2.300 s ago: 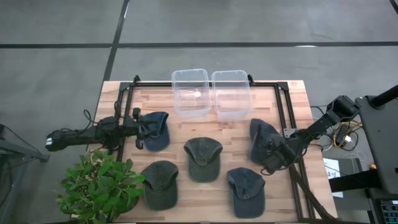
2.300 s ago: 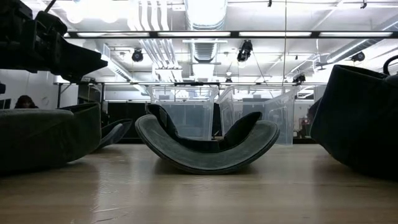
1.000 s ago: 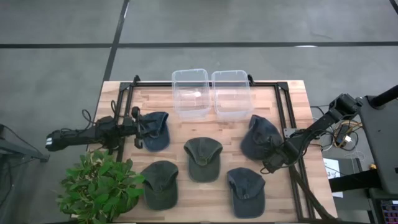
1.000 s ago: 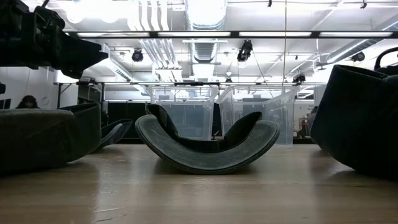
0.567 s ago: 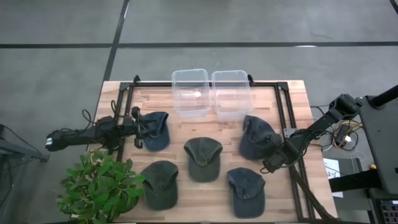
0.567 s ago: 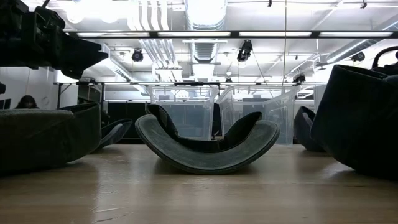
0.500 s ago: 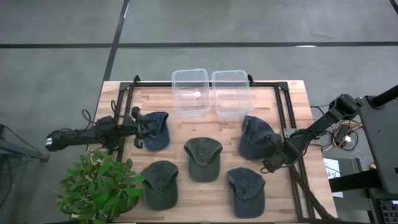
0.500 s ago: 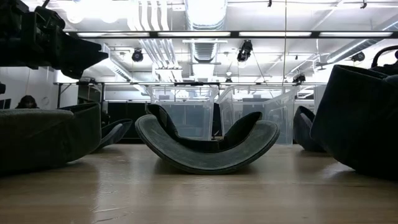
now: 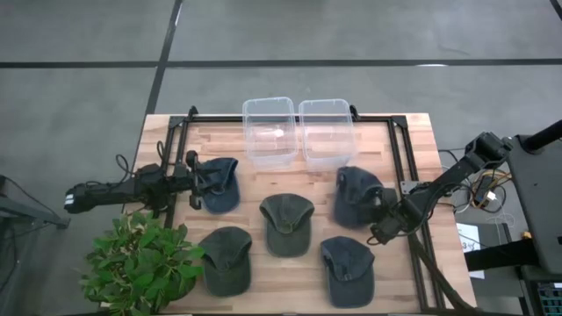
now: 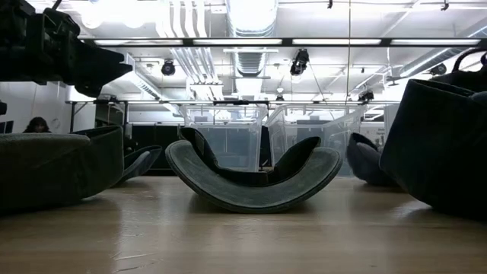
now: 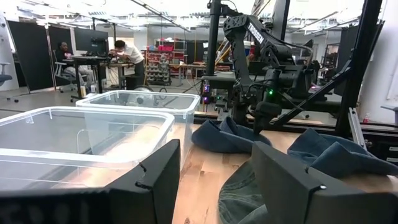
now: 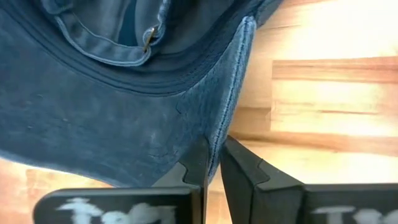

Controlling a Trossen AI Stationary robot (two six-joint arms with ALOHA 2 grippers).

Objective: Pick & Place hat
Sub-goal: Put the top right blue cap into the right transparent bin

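Several dark caps lie on the wooden table (image 9: 413,132). My right gripper (image 9: 385,211) is at the table's right side, shut on a dark blue hat (image 9: 356,195), which also shows in the right wrist view (image 12: 112,93), in the low view (image 10: 369,160) and far off in the left wrist view (image 11: 227,134). My left gripper (image 9: 198,180) is open at the left edge of another blue hat (image 9: 219,184), high over the table, its fingers (image 11: 158,180) partly apart. Two clear bins (image 9: 268,132) (image 9: 327,132) stand at the table's far side. My right gripper pinches the dark blue hat's stitched edge (image 12: 225,124) between its two fingers (image 12: 198,163), which come in low from the table's right side. The hat spreads out beyond the fingers toward the table's left, its inner band and strap showing. My left gripper does not touch the hat beside it.
Two green caps (image 9: 287,224) (image 9: 226,259) and a blue-grey cap (image 9: 347,270) lie on the near half of the table. A potted plant (image 9: 140,263) stands at the near left corner. A black frame (image 9: 399,158) runs round the table. People sit in the room beyond.
My right gripper has closed on the dark blue hat and pushed it a little toward the table's left. The hat has slid and bunched toward the bins, coming into sight at the right of the low view. My left arm has kept still.
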